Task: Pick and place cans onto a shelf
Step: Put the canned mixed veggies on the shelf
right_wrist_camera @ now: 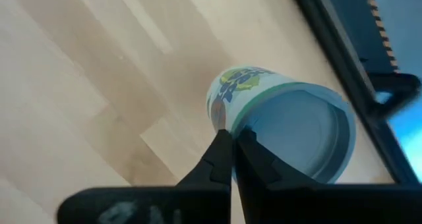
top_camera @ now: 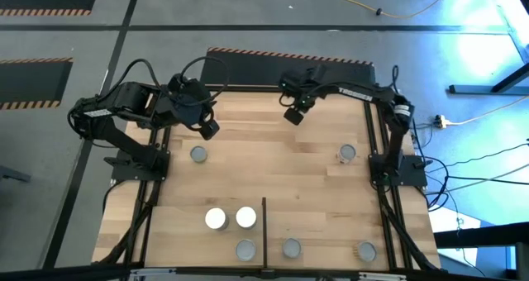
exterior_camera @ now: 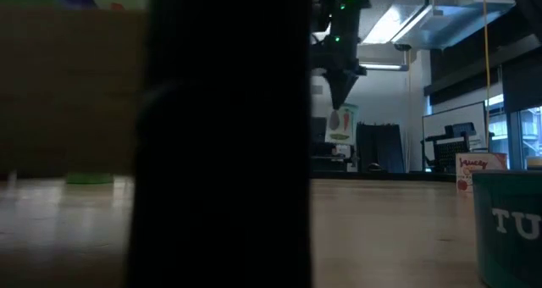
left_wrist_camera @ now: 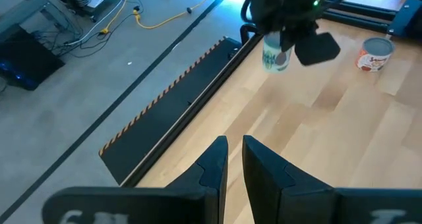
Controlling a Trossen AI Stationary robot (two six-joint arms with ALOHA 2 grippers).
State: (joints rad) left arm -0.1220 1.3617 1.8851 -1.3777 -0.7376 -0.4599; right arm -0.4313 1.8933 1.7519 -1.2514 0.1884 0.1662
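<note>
My right gripper (top_camera: 293, 116) hangs over the far middle of the table, shut on a can with a green-and-blue label (right_wrist_camera: 283, 118); the left wrist view shows that can (left_wrist_camera: 273, 58) in the air. My left gripper (top_camera: 208, 130) waits at the far left, its fingers (left_wrist_camera: 221, 151) shut to a slit with nothing between. Two cans stand on their bases mid-table (top_camera: 198, 154) (top_camera: 347, 154). Two white-topped cans (top_camera: 216, 219) (top_camera: 246, 217) and three grey-topped ones (top_camera: 245, 250) (top_camera: 291, 248) (top_camera: 366, 250) stand on the shelf (top_camera: 322, 223) at the near edge. My right gripper pinches the can's top rim (right_wrist_camera: 225, 122) between its two fingertips, at one side of the can. The fingers come from above, pointing steeply down. The can hangs below them (exterior_camera: 340, 123), tilted and lifted clear of the table.
A thin black divider bar (top_camera: 264, 227) splits the shelf. Black frame rails (top_camera: 384, 207) run along the table's left and right sides. In the low view a dark upright shape (exterior_camera: 224, 135) blocks the middle, and a teal can (exterior_camera: 508, 224) stands close at the right.
</note>
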